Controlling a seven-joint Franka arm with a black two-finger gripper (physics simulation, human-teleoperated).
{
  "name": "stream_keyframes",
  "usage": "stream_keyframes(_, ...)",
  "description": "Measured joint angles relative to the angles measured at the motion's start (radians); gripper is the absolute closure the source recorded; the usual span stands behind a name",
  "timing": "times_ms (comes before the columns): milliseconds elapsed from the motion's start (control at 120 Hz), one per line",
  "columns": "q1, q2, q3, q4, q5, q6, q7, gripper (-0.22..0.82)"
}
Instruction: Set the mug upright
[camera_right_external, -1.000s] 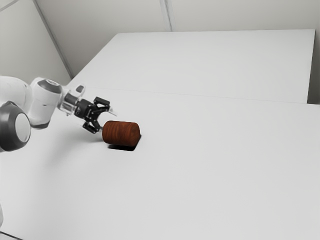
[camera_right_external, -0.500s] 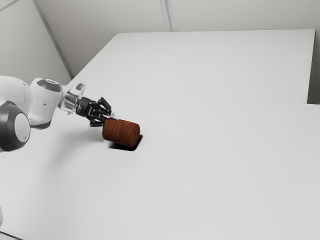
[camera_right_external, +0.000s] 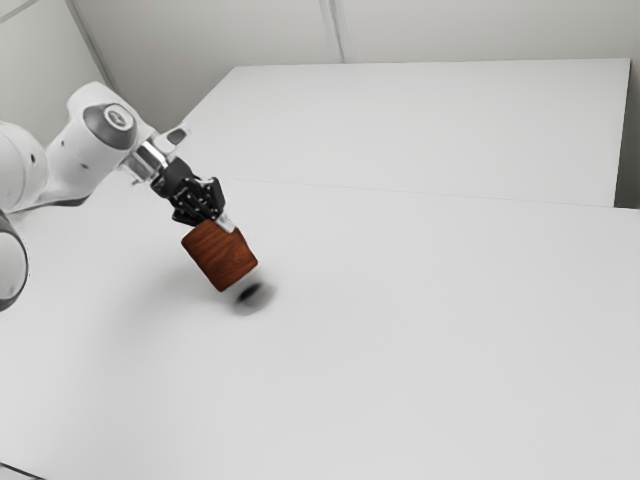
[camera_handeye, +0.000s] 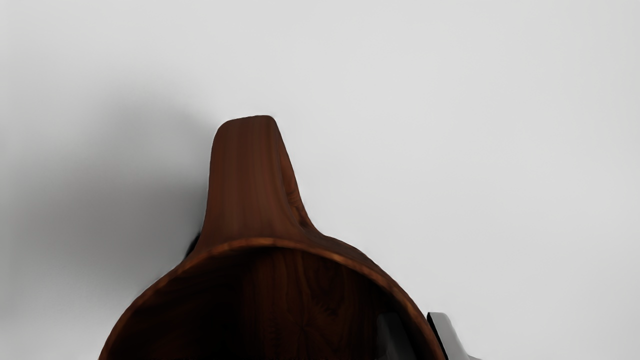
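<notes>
My gripper (camera_right_external: 225, 224) is at the upper end of the brown wooden mug (camera_right_external: 222, 258), which hangs tilted above the table, its shadow apart from it. In the wrist view the mug (camera_handeye: 250, 185) shows its open mouth and its handle. The gripper (camera_handeye: 422, 332) has one finger inside the mouth and the other outside, shut on the mug's wall between them. The mug's base points down toward the table in the exterior view.
The white table (camera_right_external: 430, 330) extends under and around the mug. A pale wall (camera_right_external: 480, 30) rises behind the table's far edge.
The fingers have closed on the mug's wall. My hand has risen with the mug, which has swung from lying on its side to a steeper tilt, off the table.
</notes>
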Motion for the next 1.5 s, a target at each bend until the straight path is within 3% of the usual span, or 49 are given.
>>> stream_keyframes(200, -0.025, -0.193, -0.053, -0.266, 0.288, 0.244, -0.019, 0.74)
stream_keyframes(475, -0.032, -0.243, -0.106, -0.401, 0.432, 0.573, -0.058, 0.74)
stream_keyframes(825, -0.081, -0.222, -0.113, -0.459, 0.439, 0.695, -0.136, 0.74)
stream_keyframes(1017, -0.047, -0.179, -0.114, -0.460, 0.441, 0.716, -0.168, 0.75)
stream_keyframes(1250, -0.053, -0.194, -0.120, -0.450, 0.455, 0.713, -0.185, 0.29)
stream_keyframes(1400, -0.066, -0.235, -0.118, -0.441, 0.473, 0.704, -0.193, 0.14)
stream_keyframes(1500, -0.071, -0.254, -0.115, -0.360, 0.495, 0.652, -0.198, 0.09)
